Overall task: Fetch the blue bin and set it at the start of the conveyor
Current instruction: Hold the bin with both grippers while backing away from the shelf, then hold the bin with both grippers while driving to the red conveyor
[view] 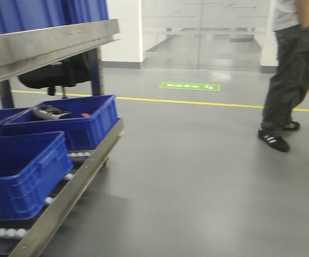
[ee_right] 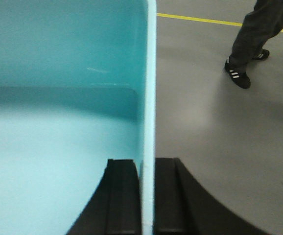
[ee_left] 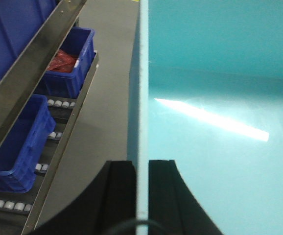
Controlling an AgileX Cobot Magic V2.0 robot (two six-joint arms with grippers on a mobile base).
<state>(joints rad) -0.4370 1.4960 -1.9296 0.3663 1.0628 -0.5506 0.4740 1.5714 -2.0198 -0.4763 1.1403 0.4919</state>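
Note:
The pale turquoise blue bin fills the left wrist view (ee_left: 220, 122) and the right wrist view (ee_right: 58, 122); its inside is empty. My left gripper (ee_left: 142, 169) is shut on the bin's left wall, one black finger outside and one inside. My right gripper (ee_right: 148, 166) is shut on the bin's right wall in the same way. The bin hangs above the grey floor between the two grippers. The bin and both grippers are out of the exterior front view. The conveyor start is not in view.
A steel roller shelf rack (view: 74, 176) with dark royal-blue crates (view: 21, 171) stands on the left, also in the left wrist view (ee_left: 14, 142). A person in dark trousers (view: 291, 75) stands at the right, feet near a yellow floor line (view: 197, 101). Grey floor lies ahead.

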